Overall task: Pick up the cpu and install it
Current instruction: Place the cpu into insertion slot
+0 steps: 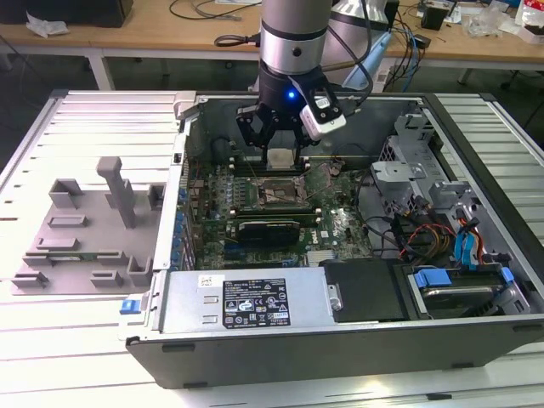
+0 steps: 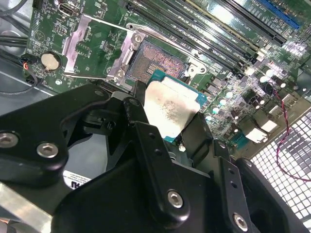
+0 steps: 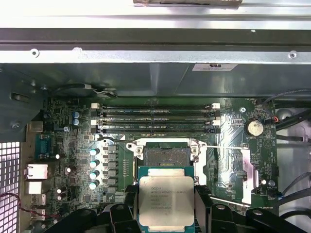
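The gripper (image 1: pixel 280 146) hangs inside the open computer case (image 1: pixel 480 140), its black fingers (image 3: pixel 204 200) pinching the cpu (image 3: pixel 166 201) by two opposite edges. The chip lies flat, silvery top up, held clear of the green board (image 1: pixel 340 225) and close by the open socket (image 3: pixel 166 156), towards the case's far wall

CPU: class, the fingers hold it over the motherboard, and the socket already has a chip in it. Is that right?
No. The socket is empty: the first wrist view shows its bare contacts. The rest stands: the fingers hold the cpu over the motherboard.
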Controlling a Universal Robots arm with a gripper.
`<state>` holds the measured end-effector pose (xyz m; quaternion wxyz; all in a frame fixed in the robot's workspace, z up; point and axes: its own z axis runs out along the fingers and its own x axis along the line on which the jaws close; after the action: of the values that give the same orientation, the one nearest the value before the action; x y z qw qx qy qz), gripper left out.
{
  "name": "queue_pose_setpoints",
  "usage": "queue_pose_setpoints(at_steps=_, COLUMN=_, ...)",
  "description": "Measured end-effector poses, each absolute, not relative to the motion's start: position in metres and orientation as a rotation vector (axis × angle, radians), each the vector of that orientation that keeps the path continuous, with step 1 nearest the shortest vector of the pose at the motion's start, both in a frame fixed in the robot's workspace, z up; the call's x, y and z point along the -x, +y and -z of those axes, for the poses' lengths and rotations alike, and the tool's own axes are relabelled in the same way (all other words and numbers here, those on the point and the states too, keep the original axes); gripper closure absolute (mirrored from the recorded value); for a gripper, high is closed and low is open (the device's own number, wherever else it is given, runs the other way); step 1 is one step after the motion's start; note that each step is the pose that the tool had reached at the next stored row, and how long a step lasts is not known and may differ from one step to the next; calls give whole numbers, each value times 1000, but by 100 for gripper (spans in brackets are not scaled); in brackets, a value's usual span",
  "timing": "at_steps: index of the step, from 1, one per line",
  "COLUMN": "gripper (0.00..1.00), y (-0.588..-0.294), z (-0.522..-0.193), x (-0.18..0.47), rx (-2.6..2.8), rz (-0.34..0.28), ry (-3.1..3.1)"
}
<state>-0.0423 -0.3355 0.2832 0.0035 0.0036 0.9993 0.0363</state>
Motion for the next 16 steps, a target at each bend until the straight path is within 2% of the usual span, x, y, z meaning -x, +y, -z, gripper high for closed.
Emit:
queue_pose_setpoints(at_steps=4, gripper=45, y=-335, z=-283, x=42, rx=-14, rz=-114, ry=3132)
queue_pose_setpoints(at_steps=16, gripper=45, y=-336, z=-282, x=42, rx=-450, rz=-111, ry=3090)
